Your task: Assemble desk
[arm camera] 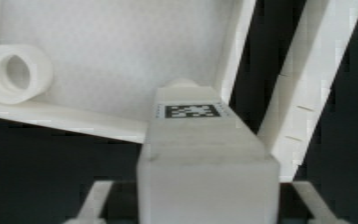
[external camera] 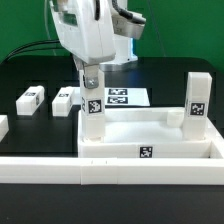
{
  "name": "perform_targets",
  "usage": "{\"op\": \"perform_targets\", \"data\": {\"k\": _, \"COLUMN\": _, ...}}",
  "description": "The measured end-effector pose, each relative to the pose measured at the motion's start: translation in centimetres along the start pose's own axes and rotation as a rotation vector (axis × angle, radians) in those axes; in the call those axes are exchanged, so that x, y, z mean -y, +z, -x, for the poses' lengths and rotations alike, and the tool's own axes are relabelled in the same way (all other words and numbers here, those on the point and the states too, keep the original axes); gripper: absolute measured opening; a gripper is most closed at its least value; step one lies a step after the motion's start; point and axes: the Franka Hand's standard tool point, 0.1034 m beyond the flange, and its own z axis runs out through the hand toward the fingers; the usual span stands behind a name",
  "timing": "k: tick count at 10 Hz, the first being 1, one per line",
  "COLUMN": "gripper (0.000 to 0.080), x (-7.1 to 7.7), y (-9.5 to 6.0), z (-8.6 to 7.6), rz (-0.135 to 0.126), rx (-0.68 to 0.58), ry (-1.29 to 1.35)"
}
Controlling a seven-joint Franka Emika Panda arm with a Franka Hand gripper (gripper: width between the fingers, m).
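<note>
The desk's white tabletop (external camera: 150,133) lies flat with its rim up. One square leg (external camera: 197,100) stands upright at its corner on the exterior view's right. At the corner on the exterior view's left, a second tagged leg (external camera: 93,112) stands upright, and my gripper (external camera: 90,82) is shut on its top end from above. In the wrist view this leg (arm camera: 197,140) fills the middle between my gripper (arm camera: 202,200) fingers (arm camera: 99,200), over the tabletop's edge, with a round screw hole (arm camera: 12,72) off to one side.
Loose white legs (external camera: 32,99) (external camera: 64,99) lie on the black table at the exterior view's left. The marker board (external camera: 122,97) lies behind the tabletop. A long white border bar (external camera: 100,170) runs along the front, and another (arm camera: 309,70) shows beside the tabletop.
</note>
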Motion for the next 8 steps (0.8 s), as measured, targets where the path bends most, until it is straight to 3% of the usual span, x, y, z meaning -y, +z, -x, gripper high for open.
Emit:
{"op": "perform_targets", "data": {"k": 1, "gripper": 0.0289, "x": -0.02, "y": 0.02, "z": -0.06, "rz": 0.001, "rx": -0.002, "ry": -0.048}}
{"op": "perform_targets", "data": {"k": 3, "gripper": 0.0606, "x": 0.23, "y": 0.03, "z": -0.08, "rz": 0.0, "rx": -0.004, "ry": -0.177}}
{"op": "perform_targets", "data": {"k": 7, "gripper": 0.0647, "x": 0.16, "y": 0.1, "z": -0.08, "rz": 0.003, "rx": -0.003, "ry": -0.431}}
{"op": "perform_targets", "data": {"k": 8, "gripper": 0.0647, "x": 0.15, "y": 0.02, "z": 0.05, "rz": 0.014, "rx": 0.005, "ry": -0.569}}
